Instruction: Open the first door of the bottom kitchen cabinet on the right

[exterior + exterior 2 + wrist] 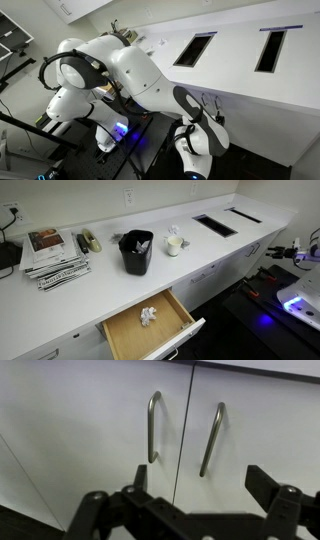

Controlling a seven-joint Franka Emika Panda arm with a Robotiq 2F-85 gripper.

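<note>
In the wrist view two flat white doors meet at a thin seam, both shut. The first door [262, 420] lies right of the seam, with its slim bar handle [211, 438]. The neighbouring door [90, 420] has a matching handle [152, 425]. My gripper [205, 485] is open and empty, a short way in front of the doors. The first door's handle lines up between the fingers. The bottom kitchen cabinet [250, 100] shows in both exterior views, with my gripper [208, 112] at its front [235, 272].
The white worktop [200, 250] has two dark cut-outs [215, 225]. On it stand a black bin [135, 252], a cup [175, 245] and a pile of magazines [55, 255]. A drawer [150, 325] stands pulled out with crumpled paper inside.
</note>
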